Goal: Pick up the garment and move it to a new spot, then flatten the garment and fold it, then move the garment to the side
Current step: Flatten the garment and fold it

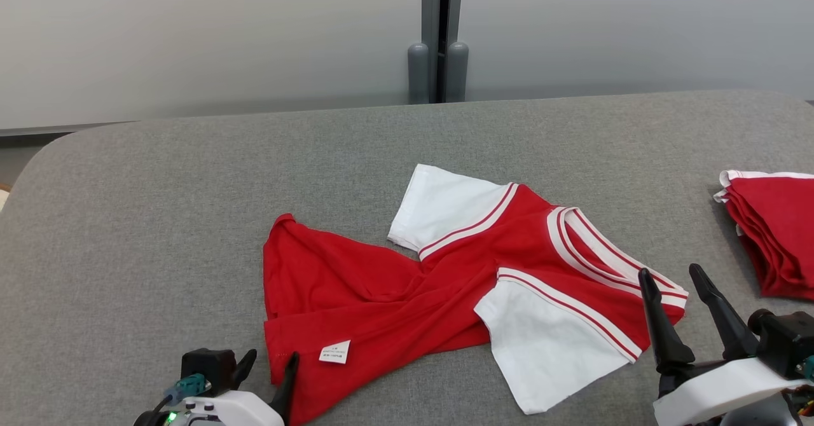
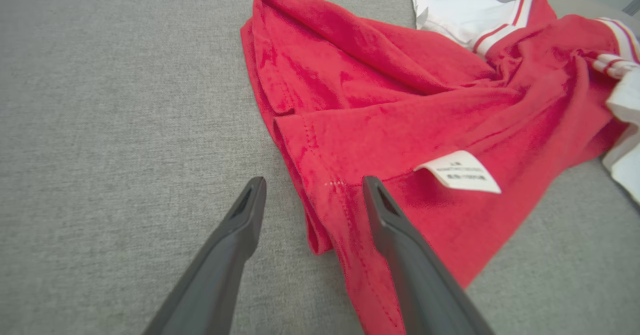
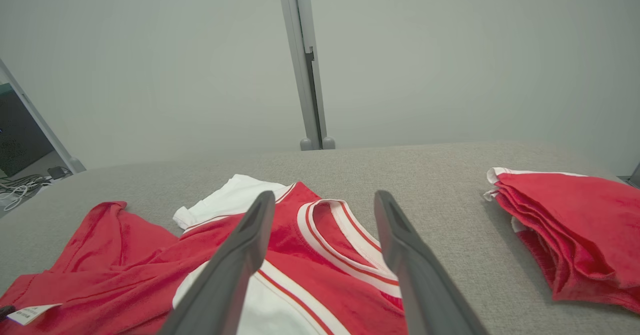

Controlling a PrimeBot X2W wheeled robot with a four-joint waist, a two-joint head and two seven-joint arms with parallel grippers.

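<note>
grey table [image 1: 159, 222]: folded pile [image 1: 772, 229] cut off; left gripper [image 1: 272, 355], right gripper [image 1: 669, 270] wide, empty.

Open grey surface [image 1: 127, 222] left; garment [image 1: 381, 286] centre; folded red stack [image 1: 776, 235] right.

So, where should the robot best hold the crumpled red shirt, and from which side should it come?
On the red shirt, grip the bottom hem at its near corner, coming from the robot's own side with the left gripper. That edge lies folded double on the grey surface, and the open jaws seem to straddle it.
</note>
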